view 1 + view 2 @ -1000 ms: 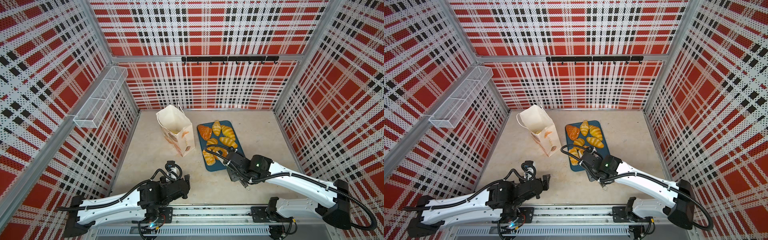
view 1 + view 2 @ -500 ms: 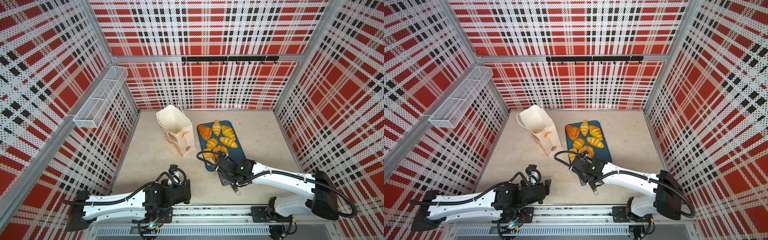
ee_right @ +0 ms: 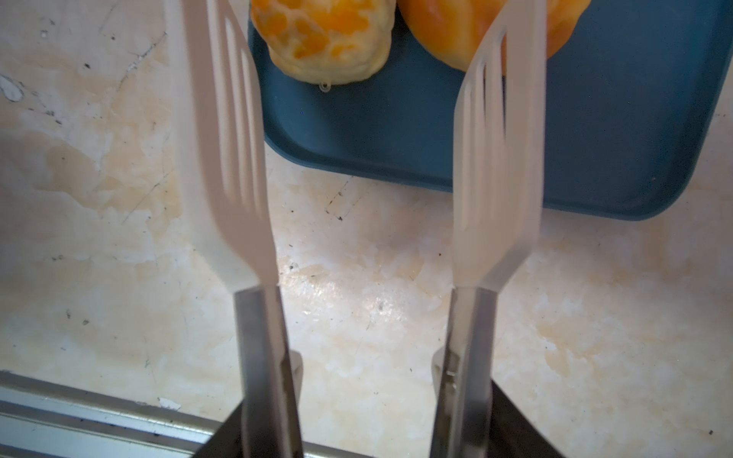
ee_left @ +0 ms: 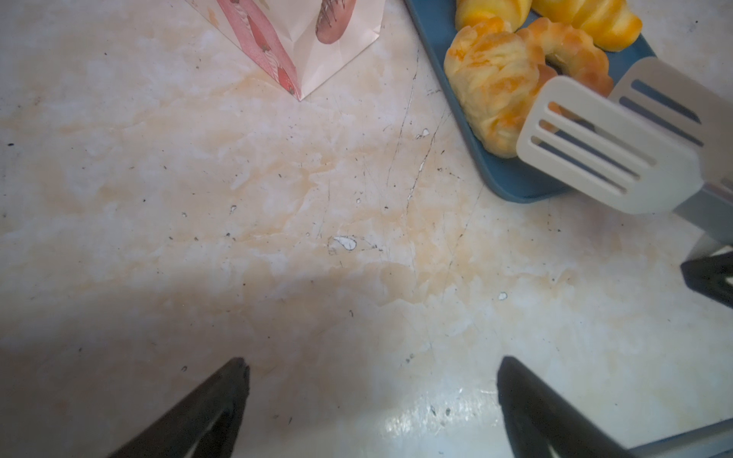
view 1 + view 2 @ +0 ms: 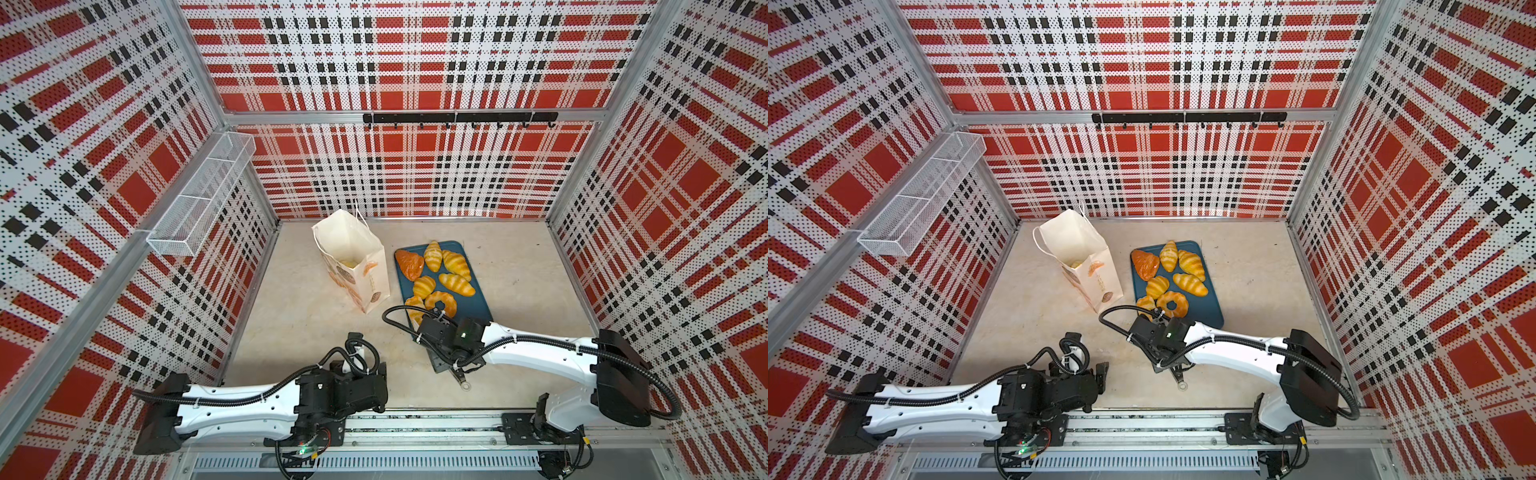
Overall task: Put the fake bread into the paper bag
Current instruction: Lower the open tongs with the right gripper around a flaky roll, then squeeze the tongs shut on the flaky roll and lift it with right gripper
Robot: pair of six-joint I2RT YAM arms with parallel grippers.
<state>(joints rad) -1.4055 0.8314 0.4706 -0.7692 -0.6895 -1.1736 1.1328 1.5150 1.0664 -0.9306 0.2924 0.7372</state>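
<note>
The paper bag (image 5: 353,257) (image 5: 1075,245) stands open left of the blue tray (image 5: 478,309) (image 5: 1206,309), with something yellow at its bottom. Several fake bread pieces lie on the tray: croissants (image 5: 456,264), a dark triangular piece (image 5: 409,264), a ring doughnut (image 5: 441,302) (image 4: 571,51) and a bun (image 5: 415,309) (image 4: 492,79) (image 3: 321,39). My right gripper (image 5: 434,330) (image 3: 367,357), part open, holds white slotted tongs (image 4: 587,146) (image 3: 230,158). Their blades are spread at the tray's front left corner, nothing between them. My left gripper (image 5: 380,368) (image 4: 373,365) hangs open over bare table.
The bag's bottom corner (image 4: 299,97) sits close to the tray's edge. A wire basket (image 5: 199,199) hangs on the left wall and a hook rail (image 5: 457,117) on the back wall. A metal rail (image 5: 415,428) runs along the table's front.
My right arm has swung left, bringing the tongs from over the tray's front to its front left corner, blades spreading slightly. The left arm has shifted only a little.
</note>
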